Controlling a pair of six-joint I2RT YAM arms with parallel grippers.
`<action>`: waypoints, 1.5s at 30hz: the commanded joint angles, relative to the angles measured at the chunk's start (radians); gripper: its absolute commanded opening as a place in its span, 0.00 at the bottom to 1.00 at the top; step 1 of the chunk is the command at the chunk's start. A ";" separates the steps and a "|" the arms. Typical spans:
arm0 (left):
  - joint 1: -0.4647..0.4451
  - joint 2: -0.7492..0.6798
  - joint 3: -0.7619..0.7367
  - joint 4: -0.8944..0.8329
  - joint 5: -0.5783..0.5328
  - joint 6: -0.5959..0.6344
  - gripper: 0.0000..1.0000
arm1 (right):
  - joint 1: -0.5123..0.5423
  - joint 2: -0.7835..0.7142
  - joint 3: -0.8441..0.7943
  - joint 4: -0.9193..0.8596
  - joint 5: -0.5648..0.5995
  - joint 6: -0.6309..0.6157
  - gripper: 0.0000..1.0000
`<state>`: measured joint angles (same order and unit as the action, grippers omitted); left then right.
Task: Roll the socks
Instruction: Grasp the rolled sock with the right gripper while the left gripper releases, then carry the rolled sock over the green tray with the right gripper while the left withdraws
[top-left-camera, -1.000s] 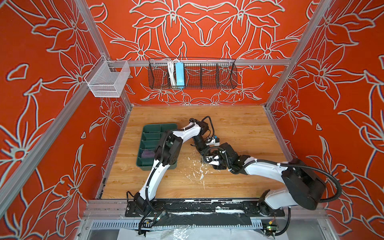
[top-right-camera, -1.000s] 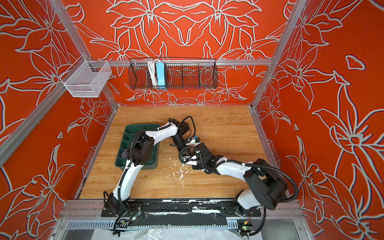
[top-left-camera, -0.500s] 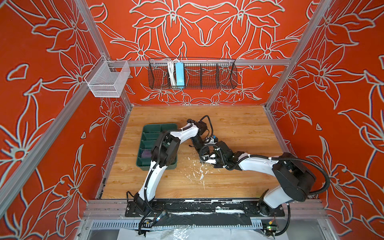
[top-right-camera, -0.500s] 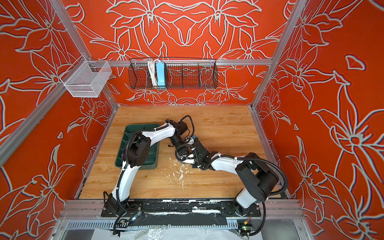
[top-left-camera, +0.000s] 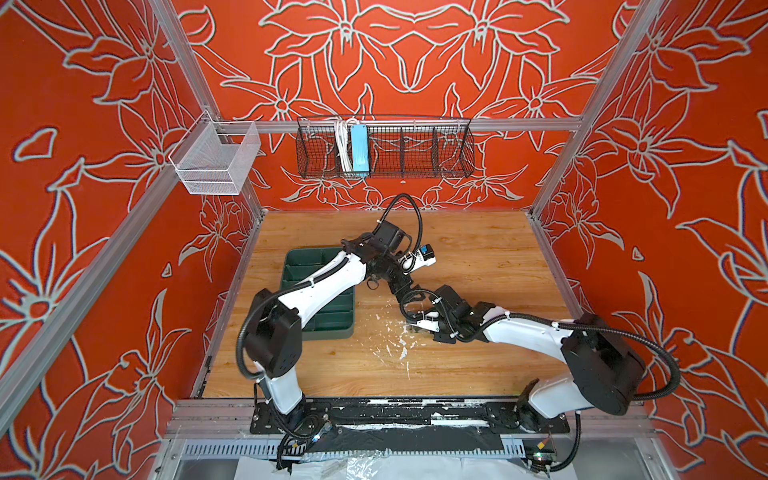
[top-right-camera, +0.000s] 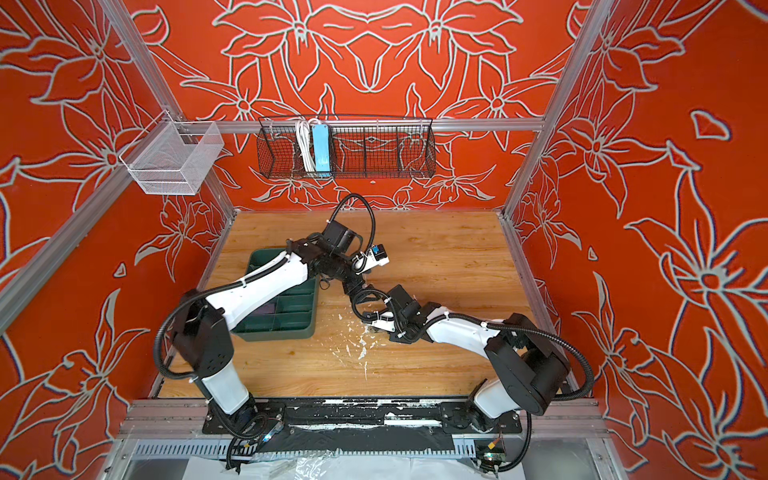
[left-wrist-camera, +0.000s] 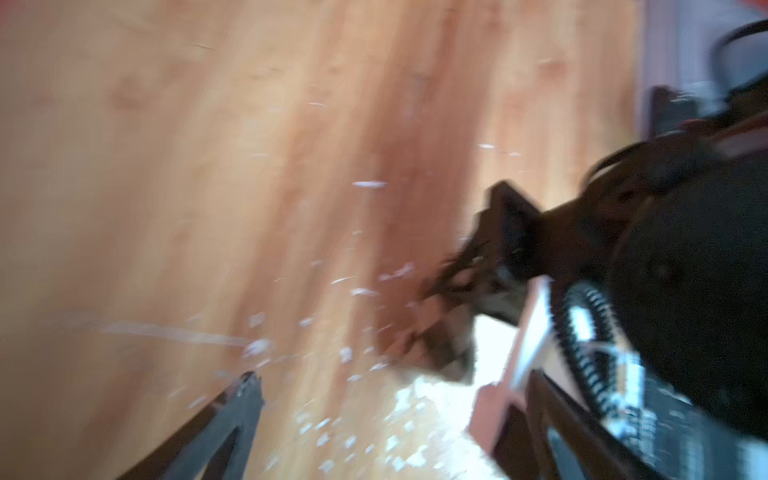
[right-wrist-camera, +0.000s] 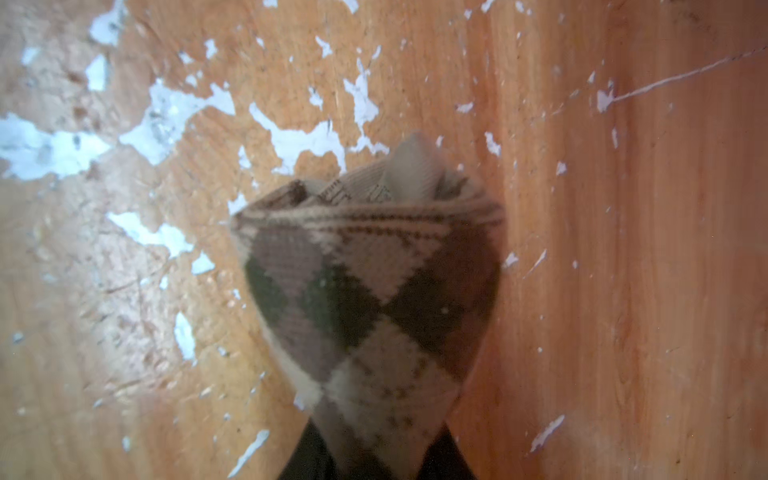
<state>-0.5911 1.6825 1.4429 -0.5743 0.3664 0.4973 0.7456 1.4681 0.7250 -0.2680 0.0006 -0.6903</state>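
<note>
A wooden table (top-left-camera: 478, 249) fills the floor of an enclosure walled in red floral-patterned panels (top-left-camera: 83, 208); its surface near the middle is scarred with white chipped patches (top-left-camera: 399, 345). On the back wall a black wire basket (top-left-camera: 415, 149) is hung, with a light blue box (top-left-camera: 359, 149) and white cords inside it, and a smaller silver mesh basket (top-left-camera: 216, 160) is fixed at the left corner. A dark green compartment tray (top-left-camera: 332, 320) is set on the left part of the table, partly covered by the left arm; in a top view a purple item (top-right-camera: 266, 309) is seen in one of its compartments — too small for its kind to be told.

Both arms are reached toward the table's middle. The left gripper (left-wrist-camera: 365, 399) is seen in its blurred wrist view with its fingers spread wide and nothing between them, just beside the right gripper. The right gripper (right-wrist-camera: 374, 461) is pinched down onto the argyle sock (right-wrist-camera: 370, 299), which is rolled into a bundle of beige and brown diamonds, its folded layers visible at the open end. The bundle is held just over the chipped patch of table — whether it touches the wood cannot be told. In both top views the sock is almost wholly hidden beneath the right gripper (top-left-camera: 415, 326).
</note>
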 joint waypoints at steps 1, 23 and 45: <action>0.004 -0.127 -0.093 0.220 -0.350 -0.089 0.97 | -0.006 -0.009 0.026 -0.225 -0.087 0.032 0.02; 0.046 -1.289 -0.550 0.043 -1.111 -0.460 0.97 | 0.034 0.198 0.741 -0.275 -0.166 0.288 0.00; 0.047 -1.558 -0.689 -0.052 -1.291 -0.279 0.97 | 0.273 0.935 1.468 -0.225 0.352 -0.010 0.00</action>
<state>-0.5468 0.1402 0.7567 -0.6353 -0.9012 0.1940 1.0172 2.4039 2.1933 -0.4931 0.2722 -0.6369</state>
